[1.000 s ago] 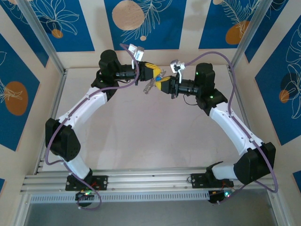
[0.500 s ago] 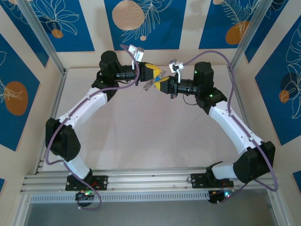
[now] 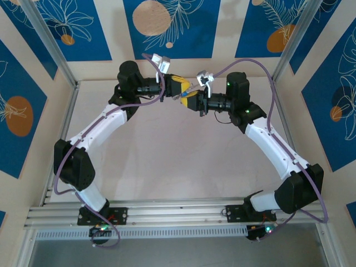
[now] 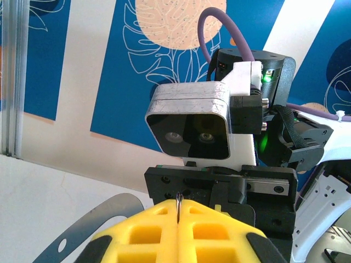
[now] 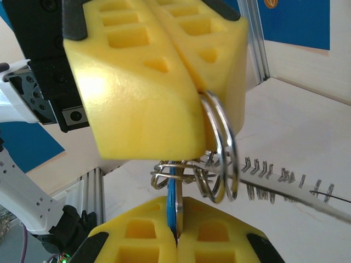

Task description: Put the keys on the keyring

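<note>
Mid-air, left pincer [image 3: 181, 87] clamped tight on keyring [image 5: 222, 148], by its metal ring. Facing it, right pincer [image 3: 187, 98] clamped on blue key [image 5: 174, 201].

Glossy silvery metal keyring [image 5: 231, 150], blue key [image 5: 174, 203] head perhaps plastic, matt yellow foam-like jaws, matt pale table [image 5: 307, 126]

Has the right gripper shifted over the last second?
Yes. The right gripper moved left, away from the right frame post, toward the left gripper.

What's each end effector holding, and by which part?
Left end effector pinches the keyring's metal ring at its rim. Right end effector pinches the blue key by one end.
</note>
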Motion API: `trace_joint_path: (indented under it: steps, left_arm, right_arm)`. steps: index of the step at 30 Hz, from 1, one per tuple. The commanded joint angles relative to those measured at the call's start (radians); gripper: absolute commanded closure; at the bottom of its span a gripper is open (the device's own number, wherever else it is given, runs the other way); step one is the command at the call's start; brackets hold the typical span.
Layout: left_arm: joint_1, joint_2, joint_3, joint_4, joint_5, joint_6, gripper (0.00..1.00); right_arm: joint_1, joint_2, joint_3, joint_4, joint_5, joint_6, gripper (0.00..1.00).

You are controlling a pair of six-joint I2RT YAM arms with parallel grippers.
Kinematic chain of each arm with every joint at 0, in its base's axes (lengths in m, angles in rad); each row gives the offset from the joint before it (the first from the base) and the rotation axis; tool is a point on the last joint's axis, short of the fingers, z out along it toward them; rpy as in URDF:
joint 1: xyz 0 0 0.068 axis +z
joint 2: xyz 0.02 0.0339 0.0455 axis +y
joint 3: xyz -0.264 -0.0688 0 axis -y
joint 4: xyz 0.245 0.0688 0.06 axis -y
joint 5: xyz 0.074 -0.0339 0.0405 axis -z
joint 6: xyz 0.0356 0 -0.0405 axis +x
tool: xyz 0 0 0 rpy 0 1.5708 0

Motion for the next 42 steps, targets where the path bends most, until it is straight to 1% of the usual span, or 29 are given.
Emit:
trace_joint_path:
  steps: [1,3,4,6,7,9,10,16,21,26,30,36,42]
  left_arm:
    - [-0.021,-0.036,0.0,0.053,-0.007,-0.004,1.0]
    - [-0.021,-0.039,-0.002,0.056,-0.013,-0.006,1.0]
    - [-0.021,-0.04,-0.004,0.058,-0.015,-0.006,1.0]
    - [-0.021,-0.042,-0.006,0.065,-0.016,-0.009,1.0]
    - [-0.02,-0.042,-0.006,0.068,-0.016,-0.011,1.0]
    - [-0.02,-0.043,-0.007,0.072,-0.017,-0.014,1.0]
    - [-0.02,-0.042,-0.007,0.075,-0.015,-0.017,1.0]
    - [-0.021,-0.044,-0.01,0.086,-0.015,-0.026,1.0]
    - [-0.023,-0.047,-0.018,0.095,-0.016,-0.028,1.0]
    - [-0.022,-0.047,-0.035,0.156,-0.018,-0.058,1.0]
    - [-0.023,-0.04,-0.042,0.197,-0.025,-0.087,1.0]
    - [-0.023,-0.04,-0.077,0.281,-0.079,-0.142,1.0]
    - [-0.025,-0.028,-0.097,0.361,-0.09,-0.206,1.0]
  right_arm:
    - [-0.004,-0.03,-0.004,-0.031,-0.008,-0.021,1.0]
    - [-0.023,-0.048,-0.023,-0.035,-0.004,-0.013,1.0]
    - [-0.032,-0.055,-0.031,-0.035,-0.005,-0.009,0.97]
    - [-0.055,-0.081,-0.057,-0.032,-0.005,0.003,0.77]
    - [-0.065,-0.093,-0.068,-0.027,-0.007,0.01,0.69]
    - [-0.088,-0.122,-0.093,-0.012,-0.013,0.025,0.61]
    - [-0.098,-0.132,-0.1,-0.006,-0.017,0.032,0.59]
    - [-0.148,-0.178,-0.108,0.014,-0.049,0.06,0.58]
    - [-0.181,-0.186,-0.112,0.123,-0.075,0.149,0.58]
    - [-0.186,-0.171,-0.123,0.27,-0.03,0.266,0.58]
    - [-0.188,-0.136,-0.118,0.374,-0.031,0.351,0.57]
    - [-0.18,-0.085,-0.108,0.466,-0.041,0.427,0.57]
    - [-0.168,-0.06,-0.11,0.522,-0.031,0.463,0.57]
